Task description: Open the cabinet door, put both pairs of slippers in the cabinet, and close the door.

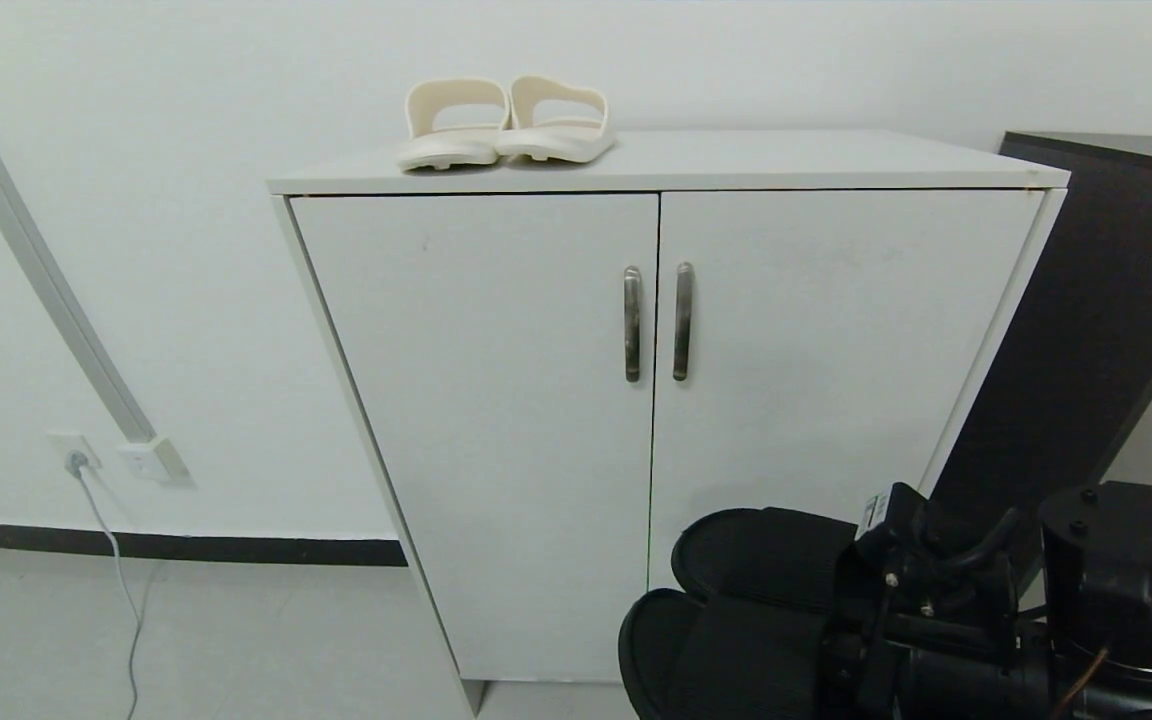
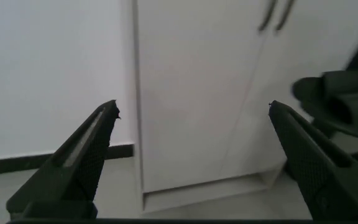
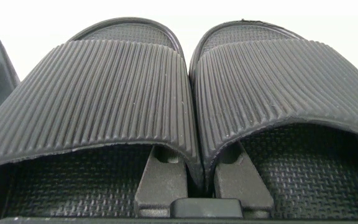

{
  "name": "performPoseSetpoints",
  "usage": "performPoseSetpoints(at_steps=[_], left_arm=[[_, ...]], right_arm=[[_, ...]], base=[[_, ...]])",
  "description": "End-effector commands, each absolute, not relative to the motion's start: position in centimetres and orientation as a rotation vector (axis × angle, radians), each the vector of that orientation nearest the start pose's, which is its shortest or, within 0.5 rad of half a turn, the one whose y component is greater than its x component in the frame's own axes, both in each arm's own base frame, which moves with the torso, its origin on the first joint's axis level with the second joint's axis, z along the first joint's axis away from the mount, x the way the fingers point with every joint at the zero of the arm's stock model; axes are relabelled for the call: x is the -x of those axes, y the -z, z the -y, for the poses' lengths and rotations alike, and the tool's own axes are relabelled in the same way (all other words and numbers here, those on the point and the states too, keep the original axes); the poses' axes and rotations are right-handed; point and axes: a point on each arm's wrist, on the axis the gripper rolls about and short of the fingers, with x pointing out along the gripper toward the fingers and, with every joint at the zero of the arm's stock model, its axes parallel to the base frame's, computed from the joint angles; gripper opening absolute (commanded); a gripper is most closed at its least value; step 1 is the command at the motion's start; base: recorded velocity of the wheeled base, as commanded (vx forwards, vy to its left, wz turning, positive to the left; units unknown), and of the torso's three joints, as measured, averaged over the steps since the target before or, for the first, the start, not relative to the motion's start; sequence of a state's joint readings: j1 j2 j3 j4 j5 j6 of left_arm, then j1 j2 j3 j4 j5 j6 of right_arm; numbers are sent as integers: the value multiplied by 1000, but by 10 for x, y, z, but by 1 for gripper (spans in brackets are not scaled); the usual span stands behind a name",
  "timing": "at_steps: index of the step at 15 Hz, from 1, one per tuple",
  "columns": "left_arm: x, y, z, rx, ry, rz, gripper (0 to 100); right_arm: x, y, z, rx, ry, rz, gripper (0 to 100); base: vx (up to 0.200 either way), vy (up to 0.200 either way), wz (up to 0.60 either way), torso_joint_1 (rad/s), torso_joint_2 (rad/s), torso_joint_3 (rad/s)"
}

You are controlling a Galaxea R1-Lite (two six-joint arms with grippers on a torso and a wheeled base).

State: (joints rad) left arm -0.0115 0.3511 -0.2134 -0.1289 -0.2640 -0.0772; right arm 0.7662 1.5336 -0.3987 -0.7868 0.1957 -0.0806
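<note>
Pose: right end effector [image 1: 871,600] low before the cabinet's [image 1: 496,420] right door, clamped on the black slippers [image 1: 736,610], which sit side by side with toes pointing away from it. Left end effector [image 2: 193,109] fingers wide apart, facing the cabinet's lower left. White slippers [image 1: 506,125] on the cabinet top; both doors closed.

White wall [image 1: 136,150], upper left: diagonal grey conduit [image 1: 26,240]. Lower left: socket [image 1: 71,452], cable [image 1: 121,580], black skirting [image 1: 186,547], pale floor [image 1: 236,640]. Right: dark panel [image 1: 1096,330].
</note>
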Motion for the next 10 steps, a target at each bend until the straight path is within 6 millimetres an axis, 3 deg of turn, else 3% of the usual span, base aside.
performPoseSetpoints(at_steps=[1, 6, 10], left_arm=[[-29, -172, 8, 89, 357, -90, 100], [-81, -201, 14, 92, 527, -100, 100], [-120, -212, 38, 84, 681, -118, 100]], right_arm=[[-161, -138, -161, 175, -967, -311, 0], [-160, -137, -161, 199, -973, -304, 0], [-159, -136, -160, 201, -975, -306, 0]], base=[[0, 0, 0, 0, 0, 0], [0, 0, 0, 0, 0, 0], [0, 0, 0, 0, 0, 0]])
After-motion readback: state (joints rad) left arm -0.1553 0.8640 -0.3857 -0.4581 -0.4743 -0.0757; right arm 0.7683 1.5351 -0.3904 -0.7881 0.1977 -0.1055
